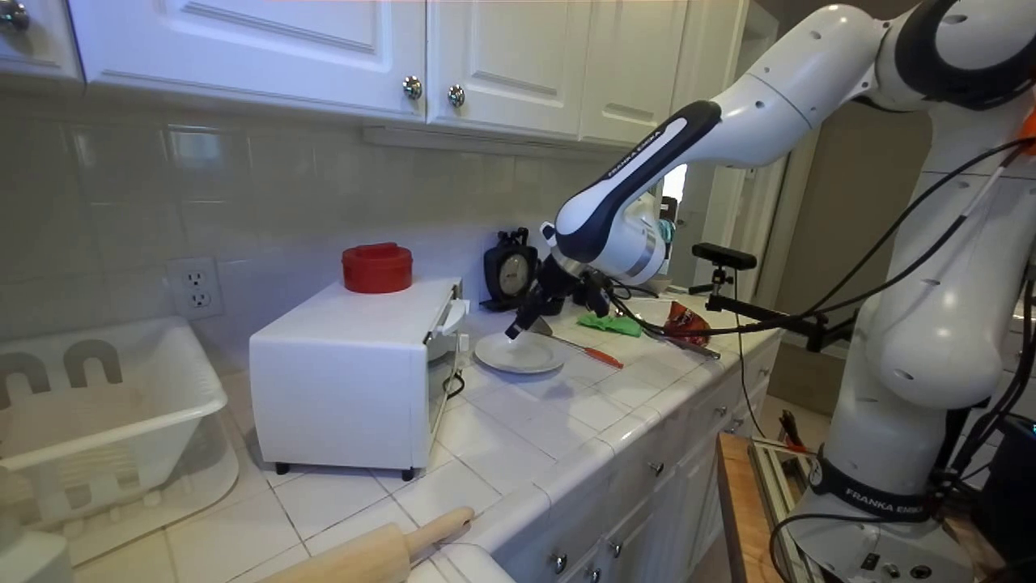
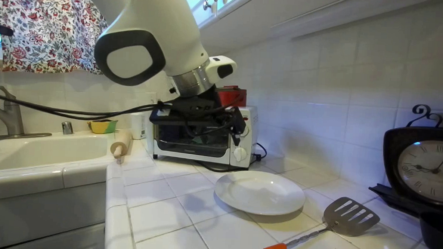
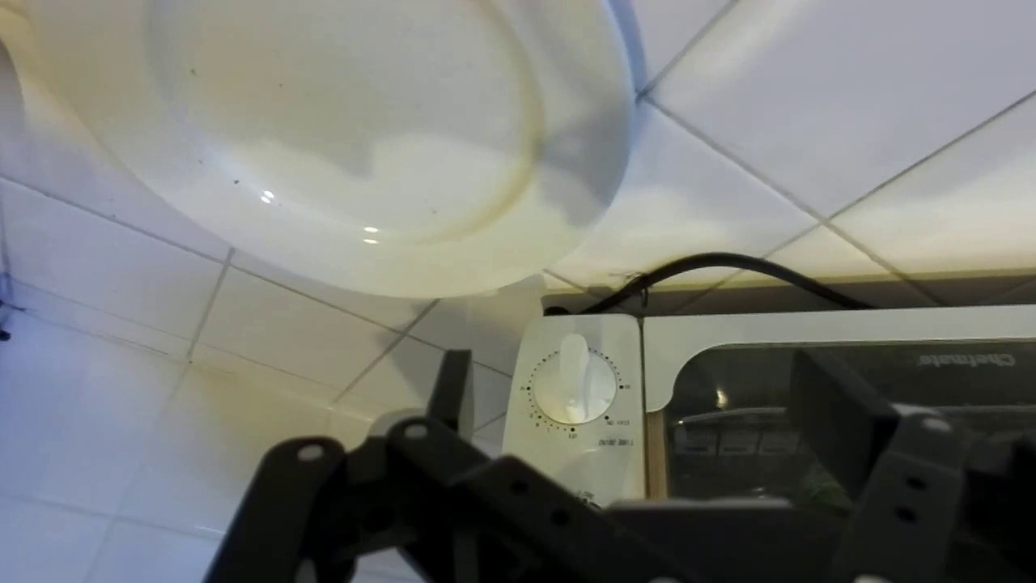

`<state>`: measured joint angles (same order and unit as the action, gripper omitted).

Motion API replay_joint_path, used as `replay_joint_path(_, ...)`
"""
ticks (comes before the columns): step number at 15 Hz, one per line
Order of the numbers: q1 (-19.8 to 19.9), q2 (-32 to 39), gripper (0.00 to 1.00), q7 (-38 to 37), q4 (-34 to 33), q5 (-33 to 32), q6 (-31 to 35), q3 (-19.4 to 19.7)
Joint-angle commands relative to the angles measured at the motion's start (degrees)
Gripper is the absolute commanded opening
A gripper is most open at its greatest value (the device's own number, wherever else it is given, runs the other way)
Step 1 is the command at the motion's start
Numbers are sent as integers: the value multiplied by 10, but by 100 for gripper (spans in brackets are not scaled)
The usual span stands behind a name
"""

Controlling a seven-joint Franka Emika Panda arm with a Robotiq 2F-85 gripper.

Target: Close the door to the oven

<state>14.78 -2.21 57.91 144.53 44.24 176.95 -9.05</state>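
Observation:
The oven is a small white box on the tiled counter, with dials at one end of its front. Its door has a white frame and dark glass. The door stands upright or nearly so against the front; I cannot tell whether it is fully flush. My gripper hangs in front of the oven, above the plate's near-oven side. In an exterior view the black gripper hides the top of the door. In the wrist view the fingers are wide apart, with nothing between them, and the door's glass shows behind.
A white plate lies in front of the oven, with a slotted spatula beyond it. A black cord runs by the oven's base. A red container sits on top. A rolling pin and dish rack stand nearby.

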Motion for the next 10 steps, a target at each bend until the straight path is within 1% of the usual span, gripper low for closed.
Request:
replay_joint_path(1, 14, 54, 100, -17, -55, -71, -7, 8)
replay_joint_path(3, 11, 67, 100, -25, -77, -87, -14, 12)
replay_joint_path(5, 6, 70, 100, -48, -92, -98, -32, 17)
replay_joint_path(6, 4, 71, 100, -58, -101, -99, -38, 17)
replay_joint_path(10, 11, 68, 100, -87, -142, -83, -103, 18)
